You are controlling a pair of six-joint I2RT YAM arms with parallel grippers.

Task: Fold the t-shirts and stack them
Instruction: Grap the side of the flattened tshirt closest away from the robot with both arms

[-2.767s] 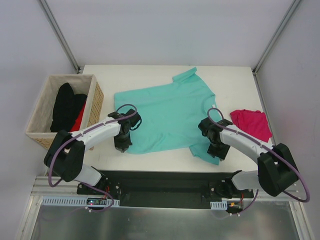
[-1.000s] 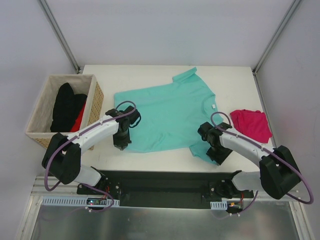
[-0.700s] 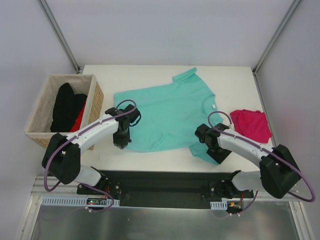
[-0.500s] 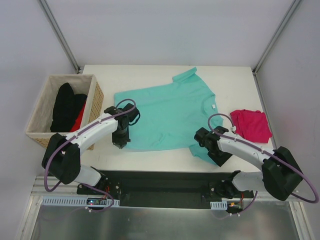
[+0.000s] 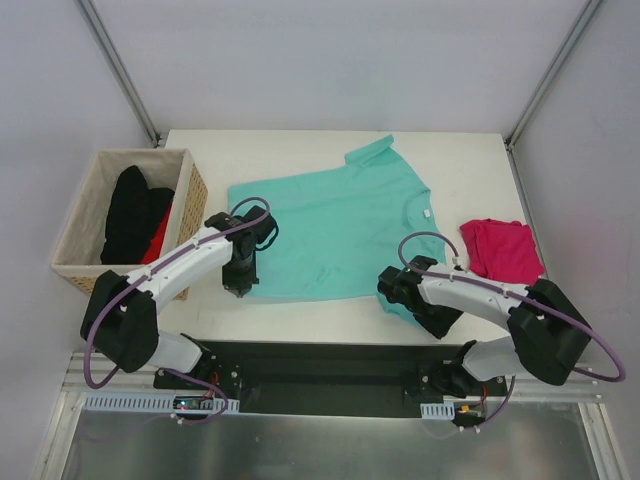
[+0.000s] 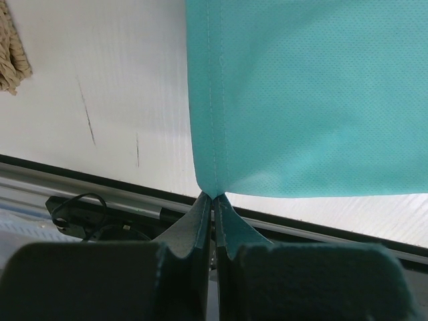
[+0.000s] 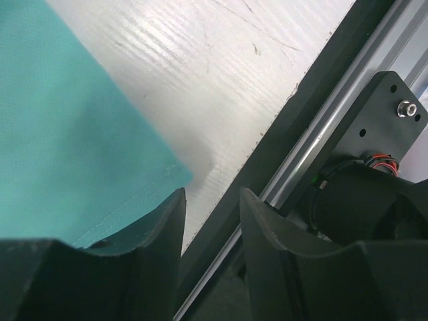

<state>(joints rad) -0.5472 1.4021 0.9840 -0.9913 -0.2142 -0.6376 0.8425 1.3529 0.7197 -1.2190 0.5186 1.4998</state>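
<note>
The teal t-shirt (image 5: 335,225) lies spread flat on the white table (image 5: 450,160). My left gripper (image 5: 237,289) is shut on its near-left hem corner. In the left wrist view that corner is pinched between the fingertips of the left gripper (image 6: 214,198), and the teal t-shirt (image 6: 307,93) stretches away from them. My right gripper (image 5: 393,293) stands open at the near-right sleeve. In the right wrist view the right gripper (image 7: 211,200) holds nothing; one finger (image 7: 157,234) rests over the edge of the teal t-shirt (image 7: 60,134). A pink t-shirt (image 5: 503,250) lies crumpled at the right.
A wicker basket (image 5: 192,205) with black and red clothes (image 5: 135,215) stands off the table's left side. The black frame rail (image 5: 320,360) runs along the near edge, close under both grippers. The rail (image 7: 321,160) and a black mount plate (image 7: 391,127) fill the right wrist view's right side.
My right gripper has turned while staying near the same spot by the near-right sleeve. The left gripper keeps its grip and has risen slightly.
</note>
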